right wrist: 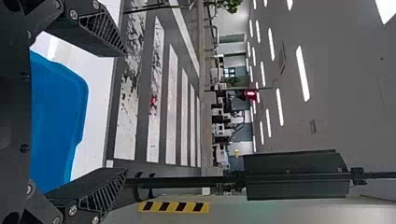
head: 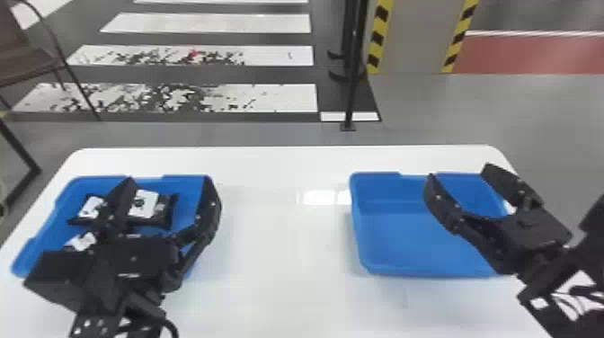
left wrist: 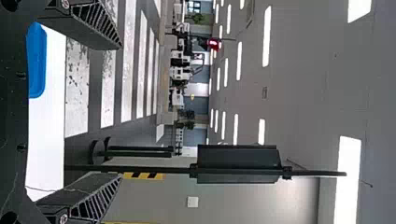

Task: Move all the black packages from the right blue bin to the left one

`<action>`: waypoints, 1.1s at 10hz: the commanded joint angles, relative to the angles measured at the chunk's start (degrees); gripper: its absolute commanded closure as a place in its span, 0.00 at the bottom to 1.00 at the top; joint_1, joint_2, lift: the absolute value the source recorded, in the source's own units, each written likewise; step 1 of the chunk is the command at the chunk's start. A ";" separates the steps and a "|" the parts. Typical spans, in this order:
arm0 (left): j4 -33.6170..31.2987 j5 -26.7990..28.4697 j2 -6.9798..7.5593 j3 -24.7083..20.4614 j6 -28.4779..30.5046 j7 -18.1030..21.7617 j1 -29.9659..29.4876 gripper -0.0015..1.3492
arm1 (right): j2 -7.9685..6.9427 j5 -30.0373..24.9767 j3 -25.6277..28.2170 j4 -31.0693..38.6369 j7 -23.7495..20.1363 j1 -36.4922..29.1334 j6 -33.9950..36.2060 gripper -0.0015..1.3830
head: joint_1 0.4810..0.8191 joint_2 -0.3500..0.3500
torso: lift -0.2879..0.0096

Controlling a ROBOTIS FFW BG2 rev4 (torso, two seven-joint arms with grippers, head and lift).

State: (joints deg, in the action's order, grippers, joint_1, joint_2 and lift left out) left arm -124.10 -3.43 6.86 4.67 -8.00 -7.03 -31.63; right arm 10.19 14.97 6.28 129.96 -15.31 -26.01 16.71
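Beyond the left fingers stands a chair; beyond the white bench, left of the right fingers, a black pole.

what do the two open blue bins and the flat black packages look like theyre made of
The left open blue bin and right open blue bin look like satin moulded plastic: even colour, rounded corners, one-piece rims. The flat black packages seem dull plastic film, perhaps coated paper: uneven-edged pouches with white patches.
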 commanded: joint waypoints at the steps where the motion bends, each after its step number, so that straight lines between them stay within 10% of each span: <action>1: 0.00 0.01 0.00 0.13 -0.02 0.00 0.13 0.05 | 0.00 0.11 0.00 0.04 0.01 0.00 -0.12 0.11 | 0.63 0.50 | 0.45; 11: 0.00 -0.22 0.09 0.13 -0.16 0.00 0.42 0.06 | 0.09 0.23 -0.23 -0.38 -0.07 0.42 -0.68 0.12 | 0.63 0.50 | 0.45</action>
State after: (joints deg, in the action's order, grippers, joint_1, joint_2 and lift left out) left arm -124.10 -3.63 6.95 4.80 -8.18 -7.04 -31.25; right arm 10.28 15.19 6.06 129.60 -15.38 -25.60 16.03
